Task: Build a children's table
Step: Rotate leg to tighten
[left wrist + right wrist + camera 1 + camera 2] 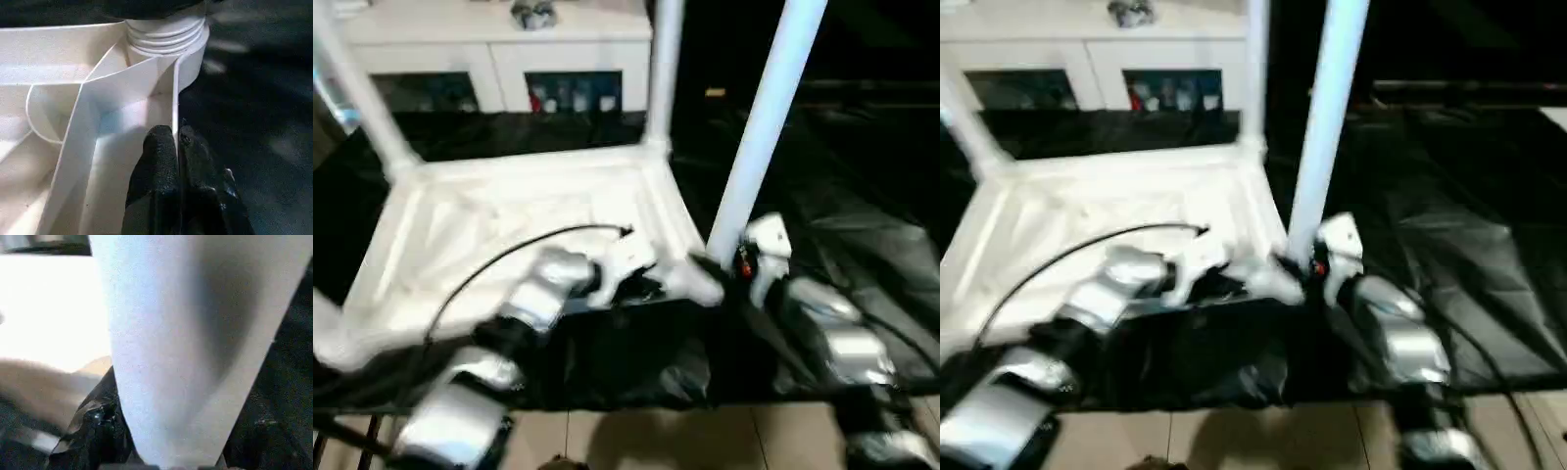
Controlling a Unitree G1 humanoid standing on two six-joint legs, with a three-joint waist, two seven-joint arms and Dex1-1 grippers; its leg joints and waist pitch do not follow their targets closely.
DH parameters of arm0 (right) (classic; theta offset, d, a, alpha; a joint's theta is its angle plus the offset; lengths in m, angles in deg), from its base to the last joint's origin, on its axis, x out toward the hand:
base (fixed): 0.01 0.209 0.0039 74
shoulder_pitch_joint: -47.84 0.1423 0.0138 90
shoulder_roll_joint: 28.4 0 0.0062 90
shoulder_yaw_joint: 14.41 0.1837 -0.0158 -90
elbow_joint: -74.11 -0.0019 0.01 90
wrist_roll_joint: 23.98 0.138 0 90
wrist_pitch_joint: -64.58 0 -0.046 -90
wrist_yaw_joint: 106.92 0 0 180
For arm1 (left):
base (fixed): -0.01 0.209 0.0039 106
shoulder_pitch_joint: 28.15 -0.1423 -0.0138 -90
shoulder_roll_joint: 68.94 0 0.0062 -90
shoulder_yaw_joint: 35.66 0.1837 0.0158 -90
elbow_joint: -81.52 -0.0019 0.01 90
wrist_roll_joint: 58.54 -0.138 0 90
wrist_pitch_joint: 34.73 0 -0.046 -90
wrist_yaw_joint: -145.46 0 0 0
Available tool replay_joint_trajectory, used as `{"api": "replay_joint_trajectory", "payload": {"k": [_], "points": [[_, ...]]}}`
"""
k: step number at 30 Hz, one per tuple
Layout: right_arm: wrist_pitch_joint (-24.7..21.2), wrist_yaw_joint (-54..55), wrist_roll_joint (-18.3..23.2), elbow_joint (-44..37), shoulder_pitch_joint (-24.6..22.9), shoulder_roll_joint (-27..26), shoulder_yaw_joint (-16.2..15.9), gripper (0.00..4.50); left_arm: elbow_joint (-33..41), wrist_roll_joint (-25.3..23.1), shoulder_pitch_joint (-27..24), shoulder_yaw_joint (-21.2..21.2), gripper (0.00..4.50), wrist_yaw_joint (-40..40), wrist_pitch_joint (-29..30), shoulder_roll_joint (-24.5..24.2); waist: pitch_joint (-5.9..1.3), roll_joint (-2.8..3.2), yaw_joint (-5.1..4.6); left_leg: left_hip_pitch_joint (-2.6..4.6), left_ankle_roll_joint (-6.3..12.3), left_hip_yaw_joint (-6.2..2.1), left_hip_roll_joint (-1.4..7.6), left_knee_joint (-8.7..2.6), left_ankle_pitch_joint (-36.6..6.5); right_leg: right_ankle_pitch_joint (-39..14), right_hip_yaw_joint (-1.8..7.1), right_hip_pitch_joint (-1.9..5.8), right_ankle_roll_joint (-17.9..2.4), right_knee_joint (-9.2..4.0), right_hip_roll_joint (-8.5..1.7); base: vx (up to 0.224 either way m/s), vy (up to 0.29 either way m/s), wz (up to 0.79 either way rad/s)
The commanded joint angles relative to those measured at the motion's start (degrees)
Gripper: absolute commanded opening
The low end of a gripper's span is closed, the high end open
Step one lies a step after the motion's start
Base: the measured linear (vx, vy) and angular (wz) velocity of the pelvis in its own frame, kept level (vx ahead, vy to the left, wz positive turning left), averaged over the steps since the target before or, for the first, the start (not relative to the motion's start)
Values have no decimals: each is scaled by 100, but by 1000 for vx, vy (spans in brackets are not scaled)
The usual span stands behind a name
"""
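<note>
Tabletop: white plastic rectangular tabletop [519, 235] lies ribbed underside up on the black-covered worktop [862, 196], centre-left of the head views.
Legs standing: one white tubular leg [658, 73] rises from the far corner at upper centre; another [362, 93] rises from the far corner at upper left, tilted.
Leg in hand: a third long white tubular leg [764, 122] slants up to the upper right from the near corner socket [166, 34] at frame centre; its foot meets the threaded collar there.
Left arm: silver forearm comes in from lower left, angled up and to the right, wrist over the tabletop's near edge.
Left end effector [177, 147]: two black fingers [156, 166] closed narrow, pinching the thin upright rim wall of the tabletop just beside the socket.
Right arm: silver forearm enters from lower right, bent in towards centre, wrist low at the base of the slanted leg.
Right end effector [166, 450]: wrapped around the leg's lower end; a black finger [98, 426] shows against the tube.
Background: white glass-door cabinet [499, 59] across the upper left.
</note>
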Motion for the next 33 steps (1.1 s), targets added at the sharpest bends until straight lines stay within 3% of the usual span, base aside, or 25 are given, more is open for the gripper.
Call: {"api": "replay_joint_trajectory", "payload": {"k": [1,4,5,8,11,17,22,26,31,33], "points": [[-202,195,-37,413,6,-560,-510,196,107,95,292,63,0,455,-73,571,-293,-57,-37,175,-188,-298,412,-491,-1937,-2011,288,87,-988,-536,-503,0,0,0],[-7,234,-137,494,133,-679,-562,196,96,48,312,127,0,460,-150,653,-305,-66,-33,143,28,-276,399,-459,-1764,-1820,301,122,-1006,-543,-522,0,0,0],[40,180,-164,492,134,-658,-597,252,113,29,301,154,0,418,-190,633,-308,-72,-27,137,96,-268,402,-456,-1670,-1726,300,125,-1013,-533,-510,0,0,0],[-36,-295,109,354,82,-593,-519,265,204,50,214,182,0,185,-312,478,-309,-79,-17,120,225,-262,409,-452,-1546,-1607,294,145,-1061,-515,-509,0,0,0],[15,-525,72,266,36,-446,-580,309,253,63,149,185,0,31,-405,359,-314,-70,-15,120,258,-260,417,-451,-1501,-1592,293,144,-1073,-507,-505,0,0,0],[209,-1715,86,-61,-183,323,-824,312,559,222,-125,222,0,-732,-617,-134,-332,-85,-6,85,437,-246,431,-422,-1254,-1129,294,183,-1205,-448,-508,0,0,0],[154,-2479,134,-57,-220,797,-858,343,629,285,-180,215,0,-1116,-702,-384,-331,-82,22,103,489,-229,439,-410,-1198,-1005,283,180,-1328,-429,-491,0,0,0],[186,-2892,111,-96,-217,1099,-933,371,676,309,-183,209,0,-1323,-759,-561,-317,-85,60,119,384,-232,461,-428,-1348,-1237,281,168,-1309,-436,-495,0,0,0],[84,-3213,177,-71,-164,1223,-1002,371,752,373,-203,205,0,-1595,-770,-698,-317,-84,81,118,331,-233,457,-431,-1368,-1296,283,168,-1306,-436,-497,0,0,0],[22,-3298,224,-50,-147,1233,-998,348,765,425,-211,212,0,-1745,-790,-774,-321,-73,89,115,344,-232,461,-431,-1336,-1218,281,168,-1323,-427,-495,0,0,0]]}}
